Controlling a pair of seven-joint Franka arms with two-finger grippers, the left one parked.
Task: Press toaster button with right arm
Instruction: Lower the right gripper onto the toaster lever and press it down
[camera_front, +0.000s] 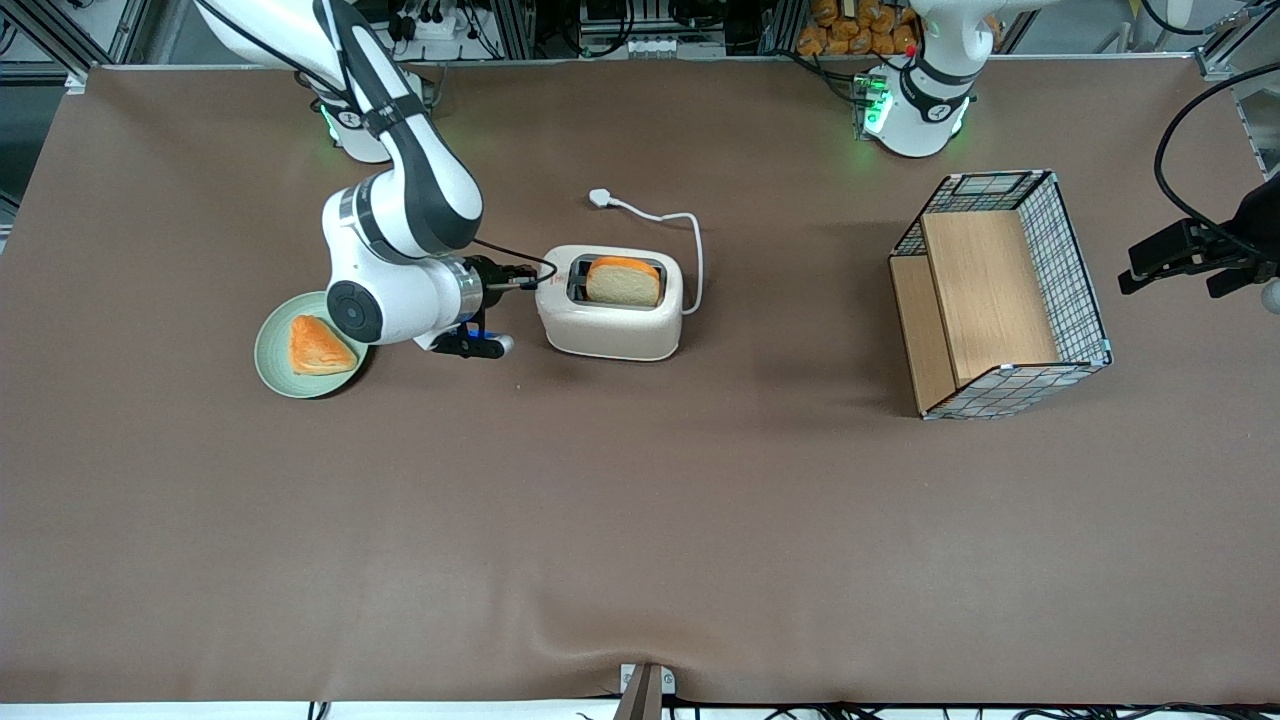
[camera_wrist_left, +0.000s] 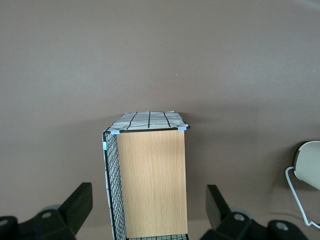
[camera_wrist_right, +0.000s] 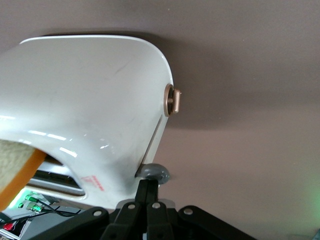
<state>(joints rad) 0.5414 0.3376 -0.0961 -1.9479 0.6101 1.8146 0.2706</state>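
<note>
One plate (camera_front: 272, 368), one gripper (camera_front: 527, 283), fingers (camera_wrist_right: 146, 192) pressed together against one toaster (camera_front: 612, 318) and its toaster button (camera_wrist_right: 154, 172).

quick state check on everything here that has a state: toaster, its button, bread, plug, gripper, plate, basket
toaster: upright, bread in one slot
button: gripper tips on it
bread: sticking up out of slot
plug: lying loose on table, unplugged
gripper: jaws shut, at toaster's narrow end
plate: holds a pastry
basket: on its side, holding a wooden shelf

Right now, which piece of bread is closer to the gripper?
The slice standing in the toaster; the gripper is at that toaster's end. The other piece lies on the green plate.
</note>
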